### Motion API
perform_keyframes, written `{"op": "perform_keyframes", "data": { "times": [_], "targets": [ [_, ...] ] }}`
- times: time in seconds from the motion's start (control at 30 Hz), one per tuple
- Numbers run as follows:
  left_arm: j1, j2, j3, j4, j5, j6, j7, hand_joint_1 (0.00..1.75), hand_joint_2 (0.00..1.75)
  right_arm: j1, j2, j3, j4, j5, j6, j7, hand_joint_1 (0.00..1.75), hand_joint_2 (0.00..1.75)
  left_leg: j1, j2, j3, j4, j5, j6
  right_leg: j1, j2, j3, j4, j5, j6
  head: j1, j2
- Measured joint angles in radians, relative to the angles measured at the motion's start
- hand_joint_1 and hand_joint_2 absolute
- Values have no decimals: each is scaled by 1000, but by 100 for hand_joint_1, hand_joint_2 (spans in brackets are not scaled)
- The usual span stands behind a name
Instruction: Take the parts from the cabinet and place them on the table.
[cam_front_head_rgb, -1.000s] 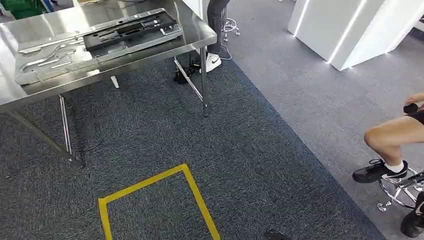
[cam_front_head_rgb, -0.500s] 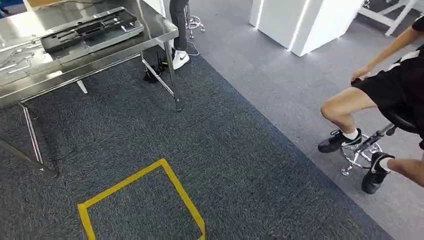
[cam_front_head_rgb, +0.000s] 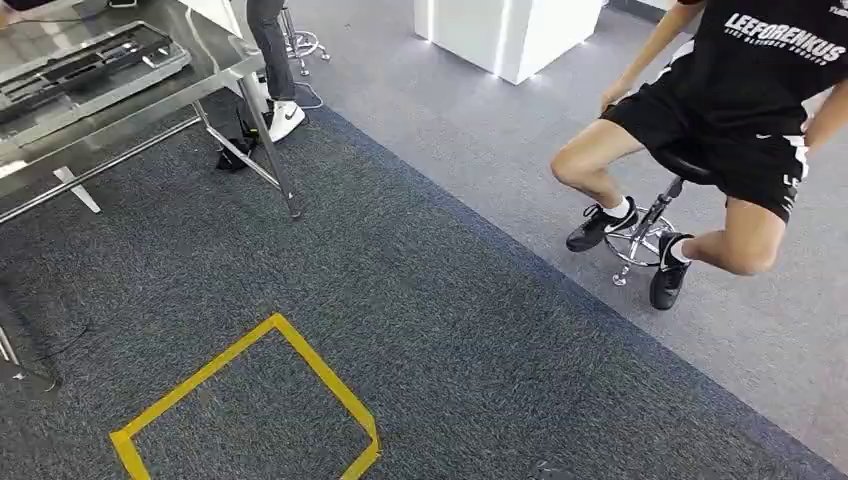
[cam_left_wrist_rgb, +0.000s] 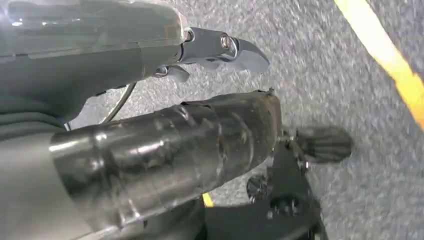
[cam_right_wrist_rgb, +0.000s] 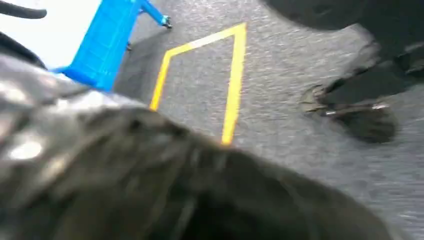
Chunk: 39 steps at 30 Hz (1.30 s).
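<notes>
The steel table (cam_front_head_rgb: 218, 58) stands at the far left of the head view. A flat black tray of parts (cam_front_head_rgb: 85, 62) lies on it. No cabinet can be seen. In the left wrist view my left hand (cam_left_wrist_rgb: 220, 90) hangs over the carpet, a silver finger and the thick grey thumb stretched out apart with nothing between them. My right hand (cam_right_wrist_rgb: 150, 175) is a dark blurred mass in the right wrist view, and how its fingers lie is unclear.
A person (cam_front_head_rgb: 740, 100) sits on a wheeled stool (cam_front_head_rgb: 645, 225) at the right. Another person's legs and white shoe (cam_front_head_rgb: 285, 118) are beside the table. A yellow tape square (cam_front_head_rgb: 300, 360) marks the dark carpet. A white block (cam_front_head_rgb: 500, 35) stands behind. A blue frame (cam_right_wrist_rgb: 107, 42) stands nearby.
The camera has swung to the right: the table and tape square slid left in the picture and the seated person came fully into view. The things themselves have not moved.
</notes>
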Motion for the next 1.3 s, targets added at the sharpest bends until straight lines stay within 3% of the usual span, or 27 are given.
{"op": "perform_keyframes", "data": {
  "times": [0.03,0.07,0.1,0.17,0.2,0.27,0.33,0.37,0.43,0.5,0.53,0.57,0.63,0.67,0.7,0.73,0.8,0.83,0.87,0.9,1.0,1.03,1.07,1.1,1.17,1.23,1.3],
  "targets": [
    [1,-1,0,0,1,1,2,0,0,-1,0,0,1,0,0,4,0,0,3,-46,-8,19,-38,-12,0,4,-12,-1,11,-10,-2,0],
    [4,-3,0,1,7,2,4,0,0,-3,-1,-1,1,0,0,9,0,0,2,-87,-25,61,-104,-11,2,11,-27,-1,24,-19,-1,0],
    [8,-4,0,1,7,3,7,0,0,-5,-2,-1,0,0,0,10,0,0,2,-109,-44,136,-178,-7,8,23,-46,0,38,-27,-1,0],
    [7,-3,0,2,9,7,11,0,0,-7,-2,-1,0,0,1,10,0,0,-1,-121,-67,267,-244,5,19,49,-78,2,63,-32,-1,0],
    [6,-3,0,2,11,8,11,0,0,-6,-2,-1,1,0,3,10,0,0,-5,-122,-62,297,-235,12,21,60,-89,5,74,-33,-2,0],
    [4,-4,0,2,18,10,14,0,0,-4,-2,-1,1,0,3,10,0,0,-16,-125,8,234,-157,29,27,83,-118,10,96,-32,-2,0],
    [-3,-4,0,2,26,13,17,0,0,-6,-1,-1,1,1,4,7,0,0,-29,-173,131,61,-115,57,29,107,-136,10,117,-30,-1,0],
    [-6,0,0,2,26,15,17,0,0,-9,3,-1,0,1,5,6,0,0,-35,-209,182,-26,-135,72,34,117,-143,12,126,-24,-1,0],
    [-13,-1,0,2,27,16,17,0,0,-10,1,-1,0,2,6,5,0,0,-35,-196,188,-58,-138,67,28,136,-152,4,152,-14,-1,0],
    [-17,-4,0,2,27,16,17,0,0,0,0,-1,2,2,6,5,0,0,-34,-172,181,-73,-113,71,31,161,-155,-14,182,4,-1,0],
    [-19,-6,0,3,28,16,18,0,0,0,-1,-1,3,3,6,5,0,0,-27,-151,176,-84,-95,74,28,130,-159,-2,159,0,0,0],
    [-18,-6,0,3,28,16,20,0,0,-1,-2,-1,3,3,6,5,0,0,-28,-143,165,-90,-82,86,30,85,-173,30,98,3,1,0],
    [-15,-7,0,3,29,16,21,0,0,-5,-2,-1,3,5,6,6,0,0,-30,-115,137,-86,-63,86,24,55,-204,163,-30,14,0,0],
    [-15,-7,0,3,30,16,23,0,0,-7,-2,-1,3,5,6,6,0,0,-31,-99,120,-83,-53,85,19,52,-217,238,-61,21,0,0],
    [-16,-7,0,3,31,17,24,0,0,-6,-2,-1,3,5,6,6,0,0,-31,-84,102,-77,-43,83,14,51,-221,294,-50,27,0,0],
    [-18,-7,0,3,33,17,25,0,0,-6,-2,-1,3,5,6,7,0,0,-31,-72,85,-69,-36,80,9,49,-211,313,-11,32,0,0],
    [-19,-7,0,3,36,16,26,0,0,-6,-3,-1,3,5,6,10,0,0,-30,-49,43,-46,-25,71,-2,35,-133,240,65,42,0,0],
    [-21,-7,0,3,37,16,26,0,0,-8,-4,-1,2,4,6,10,0,0,-30,-40,26,-31,-22,67,-5,11,-66,160,62,46,0,0],
    [-22,-6,0,3,38,16,29,0,0,-11,-3,-1,-1,4,6,13,0,0,-34,-30,14,-16,-22,62,-1,-31,13,54,3,48,0,0],
    [-23,-7,0,3,39,15,30,0,0,-13,-7,-1,-1,3,6,16,0,0,-34,-20,8,-3,-20,55,12,-27,39,-8,-27,27,-2,0],
    [-29,-11,0,3,39,14,31,0,0,-9,-10,-3,0,0,8,21,0,0,-29,10,5,-2,0,34,16,-4,11,-4,-9,-2,-1,0],
    [-29,-11,0,3,40,13,31,0,0,-7,-11,-4,1,-2,9,23,0,0,-22,-22,0,8,-15,21,12,0,2,-9,5,-13,0,0],
    [-27,-13,0,3,42,12,31,0,0,-8,-13,-5,1,-2,11,25,0,0,-22,-74,-13,35,-66,14,13,6,-12,-9,16,-24,-1,0],
    [-23,-15,0,3,42,11,31,0,0,-9,-15,-5,1,-2,13,28,0,0,-21,-103,-30,86,-128,13,14,14,-27,-9,29,-32,-1,0],
    [-17,-16,0,4,42,10,31,0,0,-12,-15,-8,1,-2,15,28,0,0,-20,-121,-63,239,-230,17,21,40,-65,-7,59,-38,-1,0],
    [-17,-16,0,4,42,10,31,0,0,-10,-15,-9,1,-2,17,28,0,0,-20,-123,-54,296,-213,23,25,64,-97,-1,85,-36,-1,0],
    [-18,-16,0,4,42,8,31,0,0,-8,-15,-9,1,-2,18,29,0,0,-20,-129,28,203,-132,32,25,89,-133,7,107,-31,-1,0]
  ]
}}
